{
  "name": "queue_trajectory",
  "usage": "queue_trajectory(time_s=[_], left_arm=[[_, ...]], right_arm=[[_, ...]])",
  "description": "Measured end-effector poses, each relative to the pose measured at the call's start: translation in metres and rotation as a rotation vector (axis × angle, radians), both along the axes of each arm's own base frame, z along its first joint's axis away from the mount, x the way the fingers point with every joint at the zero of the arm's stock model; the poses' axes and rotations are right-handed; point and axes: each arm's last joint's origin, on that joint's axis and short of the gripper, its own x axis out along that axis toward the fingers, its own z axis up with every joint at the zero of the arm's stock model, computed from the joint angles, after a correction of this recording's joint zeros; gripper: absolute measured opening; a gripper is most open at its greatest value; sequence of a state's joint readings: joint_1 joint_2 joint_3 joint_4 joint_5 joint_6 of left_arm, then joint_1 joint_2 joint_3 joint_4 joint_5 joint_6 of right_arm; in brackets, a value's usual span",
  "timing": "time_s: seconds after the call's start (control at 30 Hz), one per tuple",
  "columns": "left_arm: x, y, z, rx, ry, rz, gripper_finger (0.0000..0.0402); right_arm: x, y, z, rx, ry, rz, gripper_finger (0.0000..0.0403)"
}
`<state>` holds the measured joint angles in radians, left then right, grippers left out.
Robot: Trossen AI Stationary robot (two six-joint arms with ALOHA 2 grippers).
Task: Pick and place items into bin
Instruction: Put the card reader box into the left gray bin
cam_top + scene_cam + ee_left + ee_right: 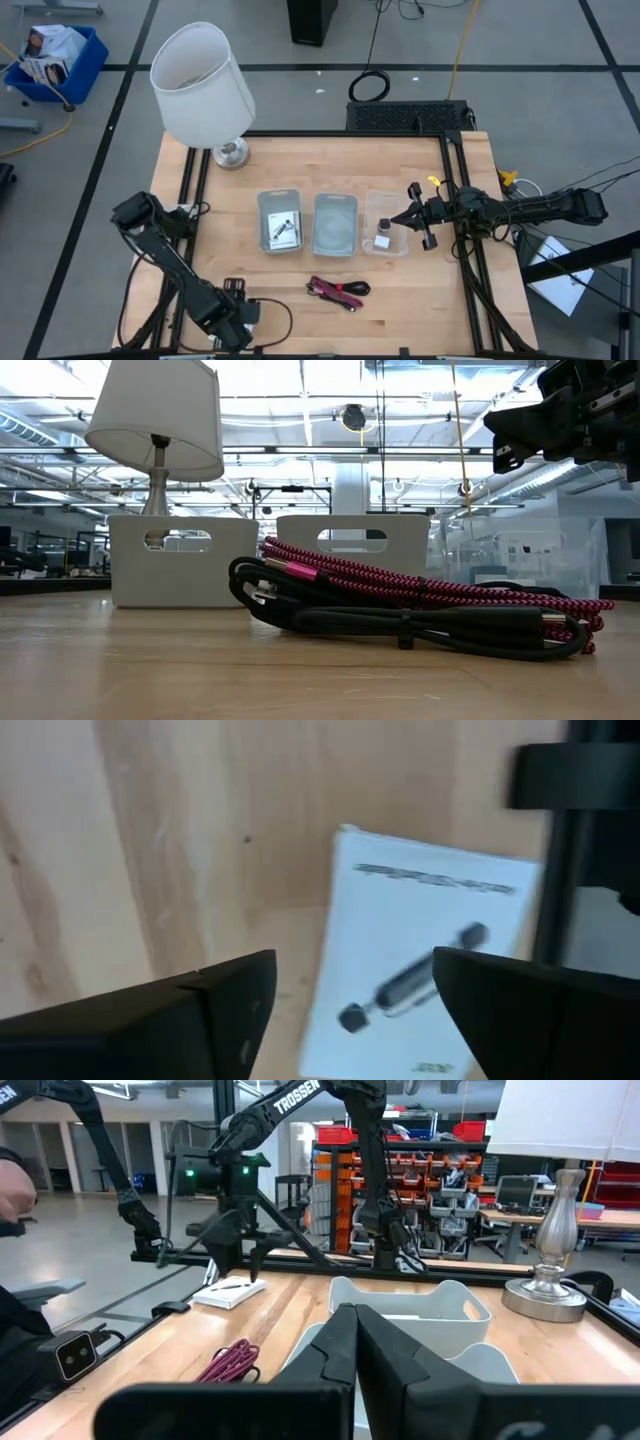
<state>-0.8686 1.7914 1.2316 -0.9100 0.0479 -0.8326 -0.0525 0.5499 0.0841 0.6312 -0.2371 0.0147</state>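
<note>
Fingers: right (pixel 357 1342) pressed together per wrist cam; left (pixel 350 1000) spread over white card (pixel 420 940).

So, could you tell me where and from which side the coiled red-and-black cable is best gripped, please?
Probably from straight above, at the middle of the coiled red-and-black cable, where a band seems to bind the strands in the low view. It lies flat and long on the table, so the jaws should straddle its narrow width. The left gripper looks nearer; the right gripper hovers by the clear bin.
</note>
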Motion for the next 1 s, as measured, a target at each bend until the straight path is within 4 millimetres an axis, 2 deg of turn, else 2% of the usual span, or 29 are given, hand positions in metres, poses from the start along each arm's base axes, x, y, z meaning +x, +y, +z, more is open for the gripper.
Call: queue_trajectory(time_s=[0.37,0.6,0.7,0.9,1.0], left_arm=[[-0.002,-0.011,-0.028,0.04,0.08,-0.014,0.0211],[0.0,-0.015,-0.039,0.032,0.063,-0.109,0.0169],[0.0,-0.01,-0.046,0.015,0.06,-0.123,0.013],[-0.005,-0.002,-0.06,0.001,0.058,-0.111,0.0019],[-0.005,-0.002,-0.06,0.005,0.054,-0.132,0.0012]], right_arm=[[0.0,0.0,0.0,-0.002,0.0,0.0,0.0],[0.0,0.0,0.0,-0.007,-0.001,-0.001,0.0],[0.0,0.0,0.0,-0.007,-0.002,-0.001,0.0],[0.0,0.0,0.0,-0.007,-0.001,0.0,0.0],[0.0,0.0,0.0,-0.007,-0.001,-0.001,0.0]])
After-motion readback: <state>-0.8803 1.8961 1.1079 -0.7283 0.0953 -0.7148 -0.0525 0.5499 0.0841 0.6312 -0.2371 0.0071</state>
